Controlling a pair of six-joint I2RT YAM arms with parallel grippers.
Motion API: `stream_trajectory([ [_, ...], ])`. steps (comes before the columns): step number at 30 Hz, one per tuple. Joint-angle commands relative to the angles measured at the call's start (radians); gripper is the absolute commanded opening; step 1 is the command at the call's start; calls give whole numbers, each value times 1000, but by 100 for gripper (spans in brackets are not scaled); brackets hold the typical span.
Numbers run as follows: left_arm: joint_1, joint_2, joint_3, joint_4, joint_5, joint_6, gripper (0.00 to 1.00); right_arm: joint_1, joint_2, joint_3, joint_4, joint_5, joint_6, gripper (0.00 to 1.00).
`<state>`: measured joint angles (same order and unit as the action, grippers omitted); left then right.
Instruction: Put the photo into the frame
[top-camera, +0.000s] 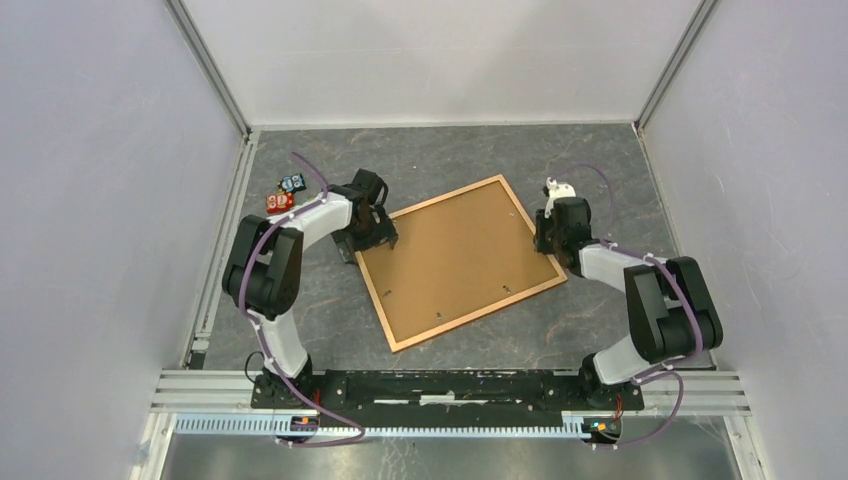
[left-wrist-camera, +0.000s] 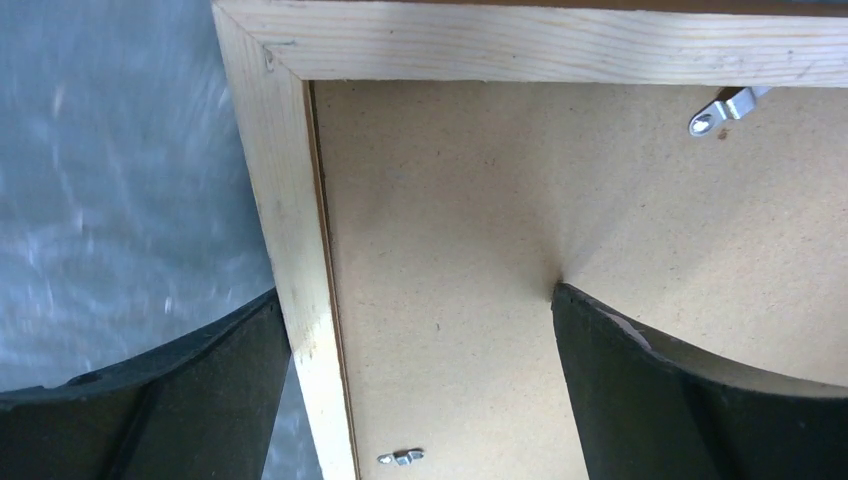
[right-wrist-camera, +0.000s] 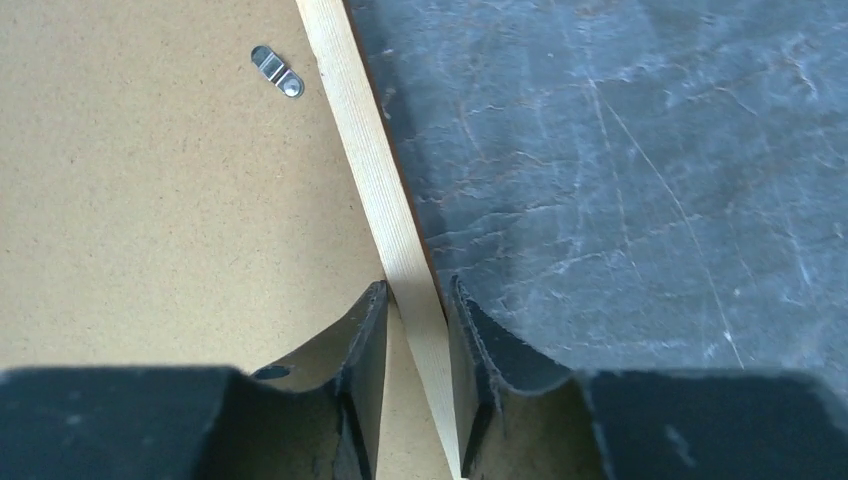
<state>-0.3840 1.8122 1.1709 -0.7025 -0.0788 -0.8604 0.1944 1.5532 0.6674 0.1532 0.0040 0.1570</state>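
Two small red-and-blue items (top-camera: 285, 195) beside left arm (top-camera: 310, 222); frame (top-camera: 455, 258) lies back-up.

top view: high up behind the arms (top-camera: 272, 268), looking down on the whole table (top-camera: 450, 160);
left wrist view: very close, over a frame (left-wrist-camera: 290, 200) corner;
right wrist view: very close, over a frame (right-wrist-camera: 385, 200) edge;
shared: the frame (top-camera: 455, 255)

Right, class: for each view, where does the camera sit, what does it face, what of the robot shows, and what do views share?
Top external: above and behind, facing down at the table; left arm, right arm, the frame between.
Left wrist: looks down at a frame corner; left fingers wide apart.
Right wrist: looks down at the frame's edge; right fingers either side of it.
Shared: the frame's brown back.
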Motion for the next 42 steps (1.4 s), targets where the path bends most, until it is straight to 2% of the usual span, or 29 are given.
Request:
stream_trajectory([
  [1,-22,96,134,222,74,192,100,52,-38,-60,44,-46,106,30],
  [4,-22,122,195,212,128,224,100,48,-47,-87,82,-28,124,25],
  [6,-22,88,177,208,123,230,100,46,-47,-84,77,-14,119,21],
  [11,-28,-99,3,149,57,257,100,30,-34,-82,76,-14,117,9],
  [16,-87,-303,-154,87,68,351,100,31,-11,-66,75,-40,108,5],
  [20,-93,-417,-243,63,74,367,100,30,-13,-65,77,-45,103,0],
  [24,-92,-395,-246,-35,-11,375,100,31,-23,-70,76,-40,101,0],
  [26,-86,-400,-257,-27,-59,366,100,30,-29,-71,69,-28,95,0],
  [29,-65,-373,-244,6,-55,366,87,29,-40,-77,68,-14,88,0],
  [32,-62,-277,-178,-11,-13,395,80,28,-42,-78,67,-15,83,0],
  [35,-63,-242,-169,24,36,406,81,25,-41,-79,70,-26,80,0],
  [37,-63,-218,-165,19,17,406,81,23,-42,-81,73,-31,78,0],
  [42,-62,-177,-164,19,-8,385,65,21,-38,-82,81,-43,78,0],
])
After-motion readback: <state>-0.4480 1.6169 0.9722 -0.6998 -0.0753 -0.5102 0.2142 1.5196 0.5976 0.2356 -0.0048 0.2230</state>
